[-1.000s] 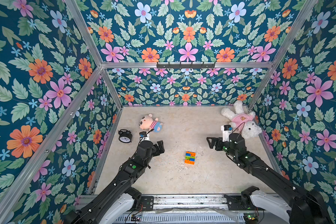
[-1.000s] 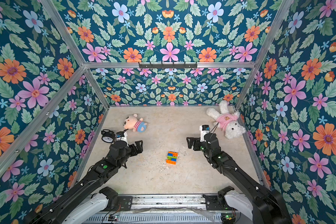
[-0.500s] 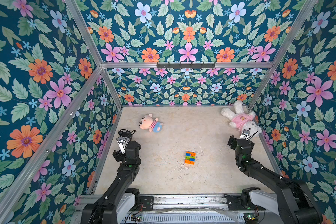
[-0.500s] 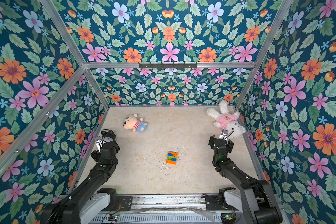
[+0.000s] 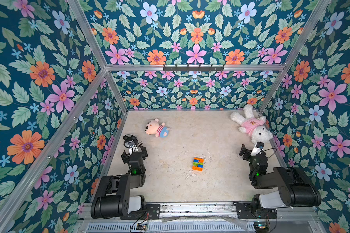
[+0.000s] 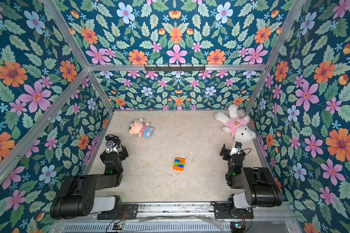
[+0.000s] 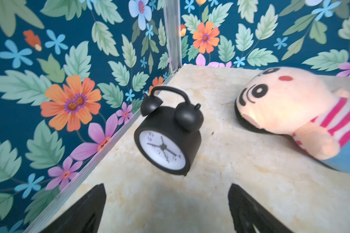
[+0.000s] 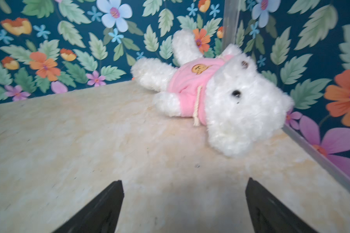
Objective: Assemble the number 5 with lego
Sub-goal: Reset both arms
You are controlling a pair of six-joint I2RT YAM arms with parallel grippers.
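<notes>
Floral walls point(image 5: 49, 80) box in beige tabletop point(image 5: 180, 187). Mid-table, toward front, number 5 point(image 5: 197, 164) lies flat: small stack of rows, orange, blue, lime-green, blue, orange, blues offset. Near alarm clock point(image 7: 166, 139), left gripper point(image 7: 166, 201) spread wide, empty. Near white plush point(image 8: 220, 94), right gripper point(image 8: 184, 201) likewise wide, empty. Both well apart from it.

Both arms are now drawn back from the middle of the table and folded up along its near edge. The left gripper point(image 5: 134, 153), a second ago stretched out close to the pink plush point(image 5: 157, 130), now sits by the left wall, just on the near side of the alarm clock point(image 5: 127, 138), which it partly hides in both top views. The right gripper point(image 5: 251, 151) has shifted right and now sits near the head of the white bear point(image 5: 251, 126).
</notes>
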